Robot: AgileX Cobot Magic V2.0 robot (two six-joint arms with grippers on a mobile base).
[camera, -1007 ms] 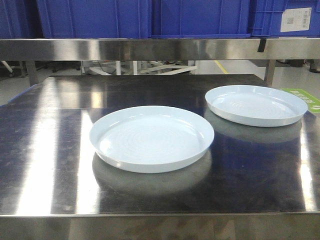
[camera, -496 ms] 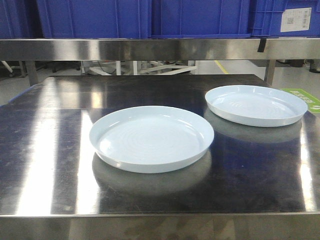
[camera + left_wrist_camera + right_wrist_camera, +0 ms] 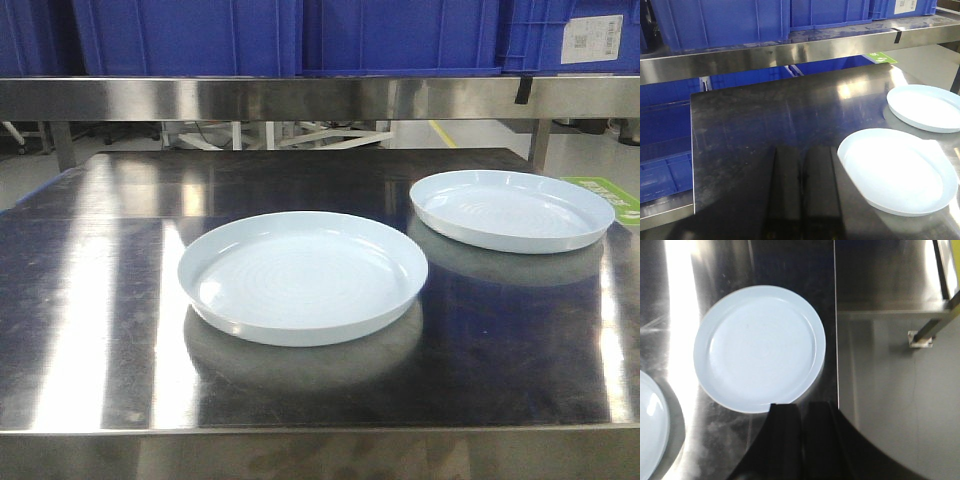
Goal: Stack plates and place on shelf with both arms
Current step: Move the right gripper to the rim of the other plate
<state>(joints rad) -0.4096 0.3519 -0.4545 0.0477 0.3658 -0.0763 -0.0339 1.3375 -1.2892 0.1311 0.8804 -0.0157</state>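
Observation:
Two pale bluish-white plates lie apart on the steel tabletop (image 3: 90, 300): one near the middle (image 3: 303, 278), one at the back right (image 3: 512, 210). Neither arm shows in the front view. In the left wrist view my left gripper (image 3: 802, 150) is shut and empty, above the table just left of the middle plate (image 3: 897, 172); the other plate (image 3: 927, 107) lies beyond it. In the right wrist view my right gripper (image 3: 802, 407) is shut and empty, its tips at the near rim of the right plate (image 3: 760, 347). The shelf's front rail (image 3: 300, 98) runs across above the table's back.
Ribbed blue crates (image 3: 250, 35) stand on the shelf, and more blue crates (image 3: 665, 165) sit below left. The table's right edge (image 3: 836, 365) lies close beside the right plate, with grey floor beyond. A sliver of the middle plate (image 3: 650, 425) shows at left.

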